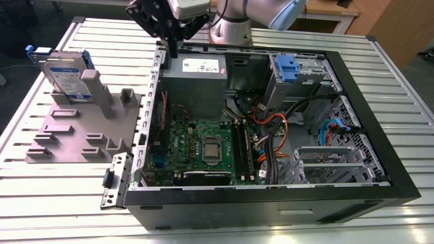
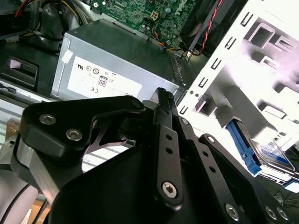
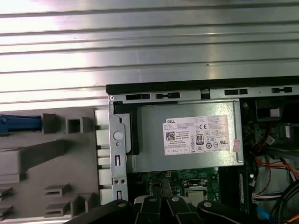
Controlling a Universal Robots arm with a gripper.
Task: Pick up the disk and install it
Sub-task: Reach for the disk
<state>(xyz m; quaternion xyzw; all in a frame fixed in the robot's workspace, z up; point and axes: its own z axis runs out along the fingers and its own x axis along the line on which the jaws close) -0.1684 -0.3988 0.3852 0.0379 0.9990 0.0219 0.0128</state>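
Gripper point(image 1: 174, 50), black, its fingers pressed together and holding nothing, hangs over the rim of the open black computer case point(image 1: 257, 208), just above the grey metal power-supply box point(image 1: 196, 76). Well to its side, beyond the case wall, the silver, blue-framed disk point(image 1: 64, 71) stands upright in a grey plastic fixture point(image 1: 74, 137) on the ribbed aluminium worktop point(image 1: 40, 203), with open room above.

The disk point(image 1: 64, 75) stands upright on the fixture plate point(image 1: 68, 148) beside the computer case point(image 1: 271, 197)
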